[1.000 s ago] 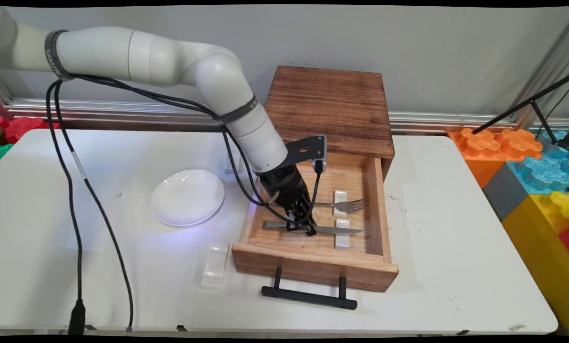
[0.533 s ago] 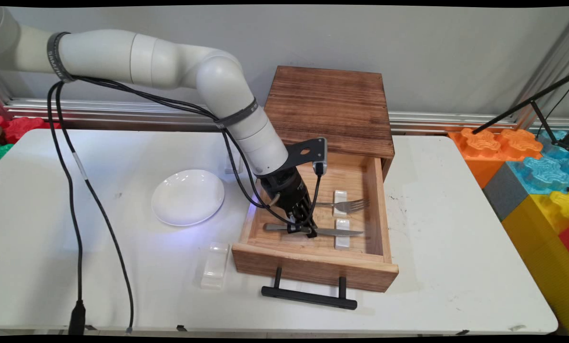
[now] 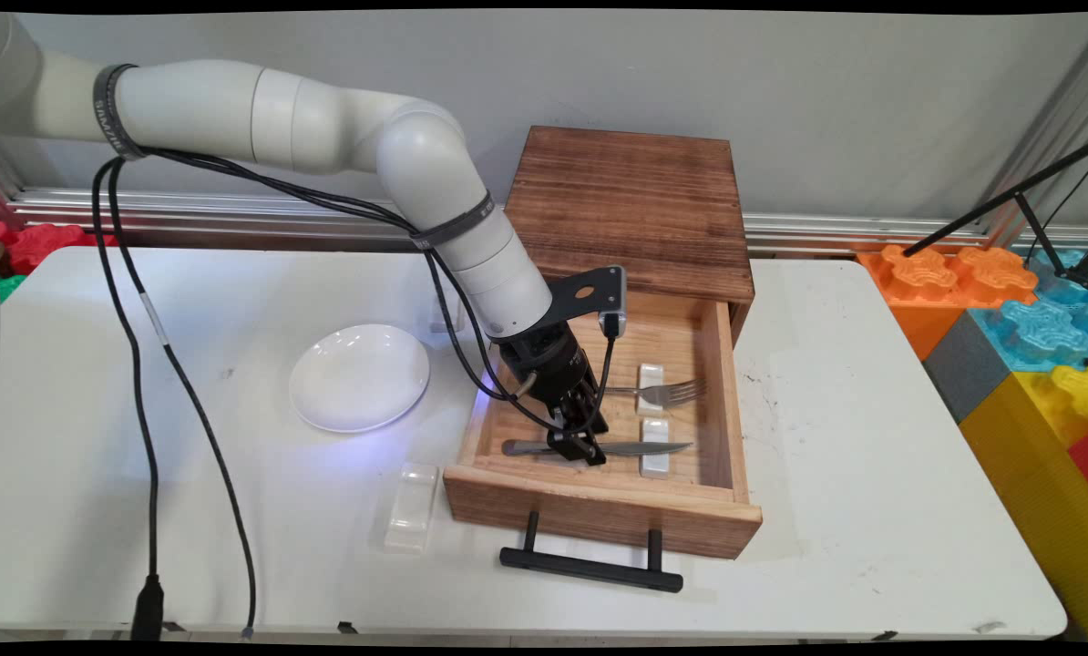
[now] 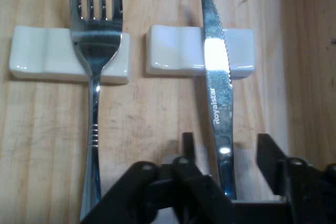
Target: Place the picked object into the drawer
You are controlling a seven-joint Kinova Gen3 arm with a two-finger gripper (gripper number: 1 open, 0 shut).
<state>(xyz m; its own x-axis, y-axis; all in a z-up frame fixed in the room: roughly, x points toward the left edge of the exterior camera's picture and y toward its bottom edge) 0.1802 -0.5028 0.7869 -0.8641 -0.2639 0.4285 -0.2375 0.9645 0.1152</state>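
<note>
My black gripper [image 3: 585, 453] reaches down into the open wooden drawer [image 3: 599, 510]. It is open, and its fingers [image 4: 187, 145] straddle the handle of a steel knife [image 3: 644, 447] without touching it. In the hand view the knife [image 4: 218, 77] runs between the fingers, and its serrated blade lies across a white ceramic rest [image 4: 173, 51]. Beside it a fork [image 4: 94, 40] lies across a second white rest [image 4: 52, 56]. In the main view the fork [image 3: 667, 393] lies just behind the knife.
The drawer stands pulled out of a dark wooden cabinet [image 3: 631, 205], its black handle [image 3: 590, 569] toward the table's near edge. A white plate [image 3: 359, 376] and a white ceramic rest [image 3: 412, 506] sit left of the drawer. Coloured foam blocks [image 3: 1009, 310] stand at the right.
The gripper has stayed where it was. The knife's handle end has come down, so the knife now lies level.
</note>
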